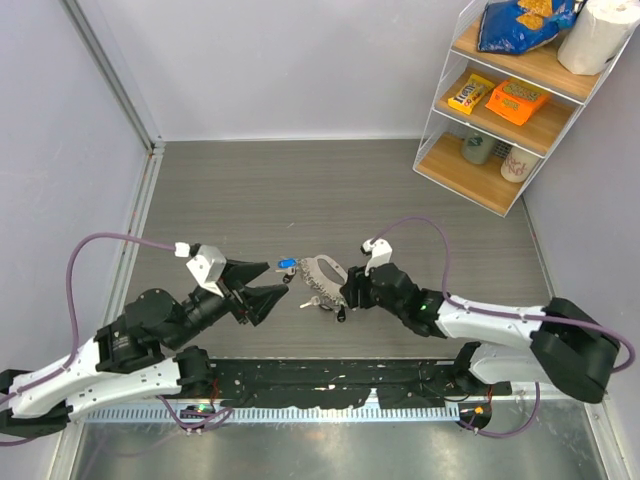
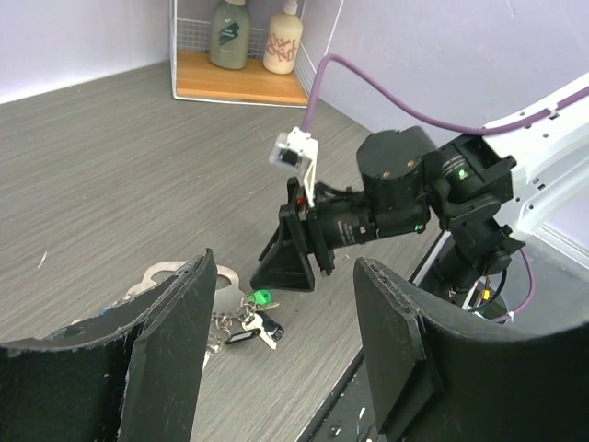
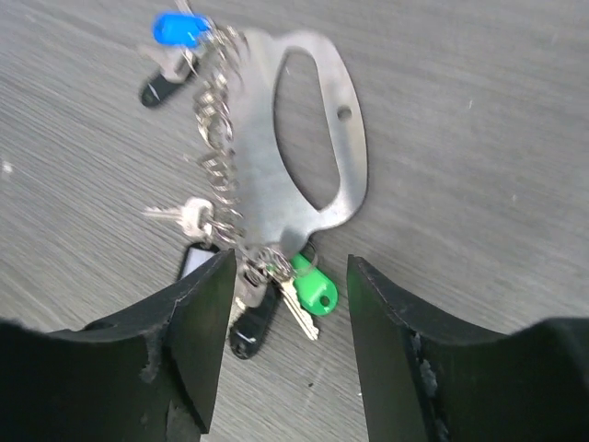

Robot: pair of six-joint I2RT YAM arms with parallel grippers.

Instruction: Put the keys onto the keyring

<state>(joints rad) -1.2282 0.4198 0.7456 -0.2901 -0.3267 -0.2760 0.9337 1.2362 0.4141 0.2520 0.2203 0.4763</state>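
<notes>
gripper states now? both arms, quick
Left gripper: open, holding nothing.
Right gripper: open, holding nothing, poised over the green key.

The silvery keyring point(image 3: 262, 184) lies flat, blue key point(image 3: 177, 28), green key point(image 3: 313, 287) and black key point(image 3: 256, 327) spread out along one side.

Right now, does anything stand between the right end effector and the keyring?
Nothing visible does. The open right end effector points straight at the keyring. The green key lies at the ring's near end, closest to it.
</notes>
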